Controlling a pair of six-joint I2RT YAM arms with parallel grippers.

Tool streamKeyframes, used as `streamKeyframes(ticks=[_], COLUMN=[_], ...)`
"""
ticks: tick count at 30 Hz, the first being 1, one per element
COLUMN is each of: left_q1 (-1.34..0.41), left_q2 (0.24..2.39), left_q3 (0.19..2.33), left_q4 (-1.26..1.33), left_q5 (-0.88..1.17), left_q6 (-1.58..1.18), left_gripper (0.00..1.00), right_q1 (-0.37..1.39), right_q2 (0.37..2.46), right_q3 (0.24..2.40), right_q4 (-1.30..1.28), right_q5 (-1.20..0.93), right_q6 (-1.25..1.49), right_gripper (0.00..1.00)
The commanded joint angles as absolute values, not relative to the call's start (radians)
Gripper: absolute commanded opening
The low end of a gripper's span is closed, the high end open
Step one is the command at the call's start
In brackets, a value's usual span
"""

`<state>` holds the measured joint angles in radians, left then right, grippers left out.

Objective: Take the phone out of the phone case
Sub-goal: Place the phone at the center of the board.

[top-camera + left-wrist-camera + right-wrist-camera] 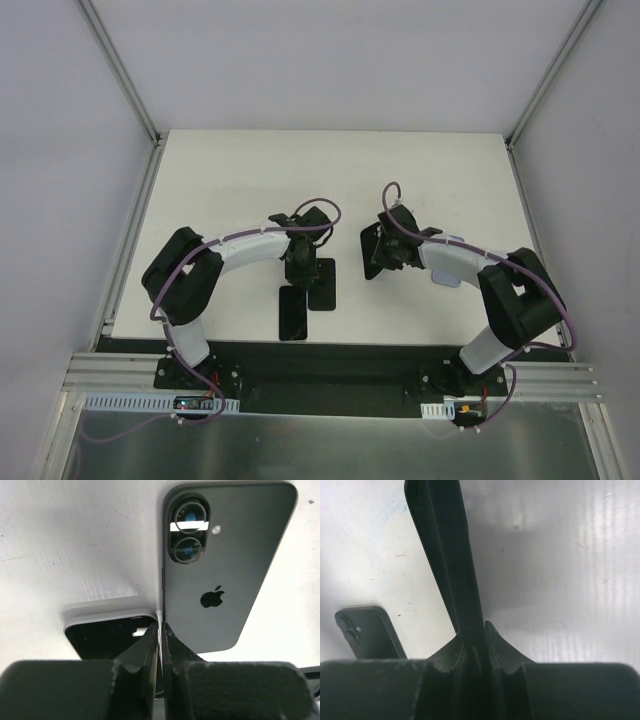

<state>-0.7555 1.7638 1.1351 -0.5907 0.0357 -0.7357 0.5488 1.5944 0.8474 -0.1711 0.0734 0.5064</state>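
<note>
The phone [225, 570] lies back up on the white table, dark grey with two camera lenses and an apple logo; it also shows as a dark slab [293, 313] and in the right wrist view [367, 632]. My left gripper [161, 627] hangs just over its left edge. Its jaws are pressed together, with only a thin shiny sliver between them. The black phone case [445, 545] stands on edge, apart from the phone, at the centre right [371, 250]. My right gripper [479, 627] is shut on its rim [383, 255].
A second flat black slab with a pale rim [105, 635] lies beside the phone, under my left gripper [322, 283]. White walls and metal rails enclose the table [230, 180]. Both arm bases sit at the near edge.
</note>
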Motion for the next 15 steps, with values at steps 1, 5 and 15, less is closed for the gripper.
streamKeyframes(ticks=[1, 5, 15], left_q1=[-0.742, -0.721, -0.681], left_q2=[1.828, 1.867, 1.893], left_q3=[1.187, 1.253, 1.388], left_q4=[-0.666, -0.666, -0.667], left_q5=[-0.032, -0.029, -0.021], left_q6=[-0.696, -0.690, -0.658], left_gripper=[0.00, 0.00, 0.00], right_q1=[0.509, 0.509, 0.509], right_q2=[1.586, 1.552, 1.513], right_q3=[0.857, 0.861, 0.882], right_q4=[-0.376, -0.397, -0.474], right_q5=[0.282, 0.296, 0.336], right_q6=[0.436, 0.430, 0.391], right_gripper=[0.01, 0.01, 0.03])
